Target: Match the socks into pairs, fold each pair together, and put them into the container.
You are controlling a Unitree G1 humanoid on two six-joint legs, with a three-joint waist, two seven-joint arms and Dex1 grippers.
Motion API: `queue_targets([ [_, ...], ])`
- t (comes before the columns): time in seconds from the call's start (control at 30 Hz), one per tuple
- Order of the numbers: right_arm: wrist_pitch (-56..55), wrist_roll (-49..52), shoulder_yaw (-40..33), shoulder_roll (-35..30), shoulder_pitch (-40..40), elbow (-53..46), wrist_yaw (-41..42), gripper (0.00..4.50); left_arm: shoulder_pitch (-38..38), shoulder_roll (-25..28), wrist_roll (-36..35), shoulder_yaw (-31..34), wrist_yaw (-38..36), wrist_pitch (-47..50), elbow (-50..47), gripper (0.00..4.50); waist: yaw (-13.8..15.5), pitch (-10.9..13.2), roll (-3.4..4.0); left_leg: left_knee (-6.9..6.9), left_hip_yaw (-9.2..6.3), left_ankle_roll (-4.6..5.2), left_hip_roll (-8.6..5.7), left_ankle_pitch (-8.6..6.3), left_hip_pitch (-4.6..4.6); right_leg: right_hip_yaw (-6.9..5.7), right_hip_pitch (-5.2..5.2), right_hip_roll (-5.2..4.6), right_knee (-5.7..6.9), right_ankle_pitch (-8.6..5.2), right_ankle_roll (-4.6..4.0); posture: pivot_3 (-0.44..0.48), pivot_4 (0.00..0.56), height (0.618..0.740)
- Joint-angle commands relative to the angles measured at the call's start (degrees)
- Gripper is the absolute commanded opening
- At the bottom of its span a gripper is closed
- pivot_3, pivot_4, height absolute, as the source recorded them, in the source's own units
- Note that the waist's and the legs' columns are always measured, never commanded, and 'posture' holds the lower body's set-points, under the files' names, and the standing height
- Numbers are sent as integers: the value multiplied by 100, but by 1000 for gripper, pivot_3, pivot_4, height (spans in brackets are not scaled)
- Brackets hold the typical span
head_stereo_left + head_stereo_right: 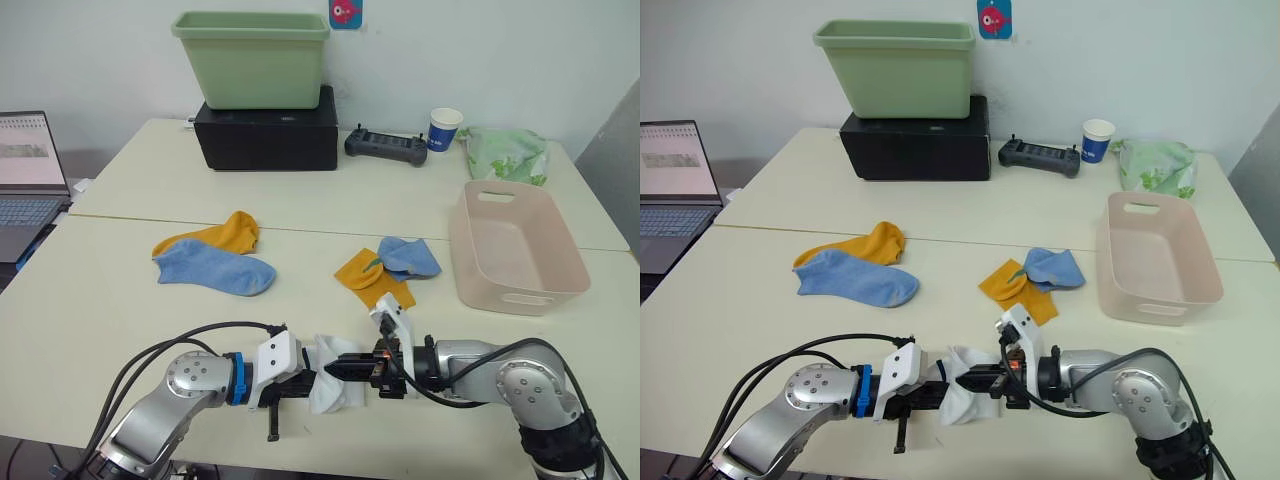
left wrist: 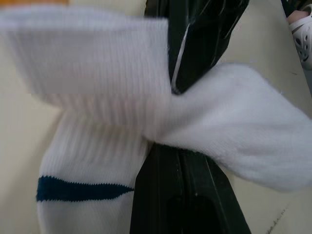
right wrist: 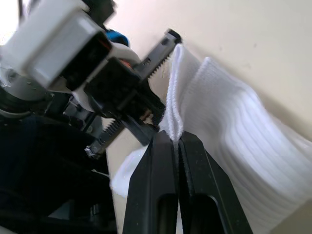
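White socks (image 1: 330, 385) sit bunched at the table's (image 1: 120, 290) near edge, at 6 o'clock. Right gripper (image 3: 174, 139) pinches their ribbed cuff, fingers nearly together. Left gripper (image 1: 300, 385) meets the same bundle; its fingers are closed. Pink container (image 1: 560, 265) stands empty at 3 o'clock.

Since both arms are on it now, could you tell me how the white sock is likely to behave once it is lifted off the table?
The white sock will probably go limp: it already bunches and folds between the left gripper and right gripper. It looks light, ribbed knit, so the pinching jaws should hold without slipping. Loose ends will likely droop.
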Motion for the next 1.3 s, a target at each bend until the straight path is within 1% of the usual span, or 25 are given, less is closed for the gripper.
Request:
queue_targets([
  [0.03, -65, -159, 106, 39, 4, -80, 28, 0, 91, 127, 141, 35, 70, 173, 73, 23, -2, 0, 0, 0, -2, 1, 0, 0, 0, 0, 0, 0, 1, 0, 0, 0, 150, 720],
  [0.1, -36, -177, 61, 106, 9, -75, -18, 0, 88, 136, 121, 64, 81, 199, 36, 23, -2, 0, 0, 0, -6, 1, 0, 0, 0, -1, 0, 1, 1, 0, 0, 0, 150, 720],
  [0.17, 11, -10, -90, 112, -8, -189, 32, 516, 91, 136, 77, 132, 118, 238, -26, 0, -2, 0, 0, 0, -8, 1, 0, -1, 0, -1, 0, 1, 2, 0, 0, 0, 150, 720],
  [0.2, 50, 73, -184, 119, -25, -228, 4, 693, 94, 134, 41, 182, 146, 269, -72, 0, -2, 0, 0, 0, -10, 1, 0, -1, -1, -2, 0, 1, 2, 0, 0, 0, 150, 720],
  [0.23, 81, 120, -244, 129, -37, -248, -28, 1074, 97, 132, 17, 214, 165, 293, -104, 0, -2, 0, 0, 0, -10, 1, 0, -1, -1, -1, -1, 1, 2, 0, 0, 0, 150, 720],
  [0.3, 183, 354, -490, 97, -98, -345, -106, 1681, 114, 157, -112, 356, 194, 362, -334, 0, -3, 1, 1, 0, -14, 1, 0, -1, -1, -2, -1, 0, 2, 0, 0, 0, 150, 720],
  [0.4, 350, 939, -941, -57, -204, -488, -213, 2825, 270, 174, -511, 719, 314, 675, -932, 0, -2, 3, 2, 0, -19, 1, 1, -1, -8, -2, -6, 0, 4, 0, 0, 0, 150, 720],
  [0.53, 389, 1198, -1137, -301, -199, -523, -230, 4185, 510, 166, -814, 1010, 493, 1000, -1415, 0, 2, 3, 2, 1, -28, 3, -1, -1, -15, -1, -5, -2, -2, 0, 0, 0, 150, 720],
  [0.57, 374, 1208, -1162, -371, -185, -517, -213, 4463, 607, 188, -833, 1044, 521, 1025, -1515, 0, 3, 3, 2, 1, -32, 3, -1, -1, -18, 0, -5, -3, -3, 0, 0, 0, 150, 720],
  [0.73, 162, 965, -1022, -699, -196, -621, 74, 4463, 1168, 287, -995, 1421, 625, 1084, -1816, 0, 1, 4, 4, 1, -32, 2, -1, -1, -18, 0, -6, -3, -2, 0, 0, 0, 150, 720],
  [0.9, -215, 519, -749, -926, -133, -705, 446, 4463, 1944, 462, -1095, 2358, 535, 943, -1748, 0, -2, 8, 8, 0, -41, 12, 0, -7, -18, 0, -7, 0, -3, 0, 0, 0, 150, 720],
  [1.0, -551, 67, -451, -1055, -101, -760, 718, 4463, 2154, 471, -1234, 2829, 509, 954, -1673, 0, 7, 13, 13, 0, -40, 12, -3, -7, -19, -2, -8, -4, -5, 0, 0, 0, 150, 720],
  [1.07, -800, -241, -254, -1124, -80, -784, 911, 4463, 2168, 441, -1210, 3069, 538, 831, -1587, 0, 14, 14, 13, 0, -42, 12, -3, -7, -19, -4, -7, -5, -5, 0, 0, 0, 150, 720],
  [1.13, -1051, -578, -60, -1188, -41, -775, 1034, 4080, 2080, 400, -1232, 3272, 606, 786, -1492, 0, 15, 14, 13, 0, -41, 11, -4, -6, -20, -5, -6, -5, -7, 0, 0, 0, 150, 720],
  [1.17, -1166, -748, 35, -1194, -12, -723, 1078, 3809, 1963, 383, -1232, 3360, 655, 750, -1426, 0, 14, 14, 13, 0, -41, 11, -4, -6, -20, -5, -6, -5, -7, 0, 0, 0, 150, 720],
  [1.2, -1429, -1121, 280, -1279, 18, -662, 1191, 3515, 1636, 406, -1315, 3337, 682, 782, -1424, 0, 23, 14, 13, 0, -40, 10, -4, -6, -20, -5, -7, -5, -8, 0, 0, 0, 150, 720],
  [1.23, -1687, -1460, 495, -1381, 37, -640, 1327, 3110, 1332, 441, -1391, 3229, 669, 829, -1471, 0, 35, 16, 10, 0, -42, 10, -5, -6, -20, -6, -6, -6, -8, 0, 0, 0, 150, 720],
  [1.3, -2057, -1910, 760, -1514, 69, -617, 1535, 2427, 910, 488, -1493, 3002, 615, 944, -1560, 0, 40, 17, 7, 0, -51, -2, -6, 1, -25, -19, -7, -7, -7, 0, 0, 0, 150, 720],
])
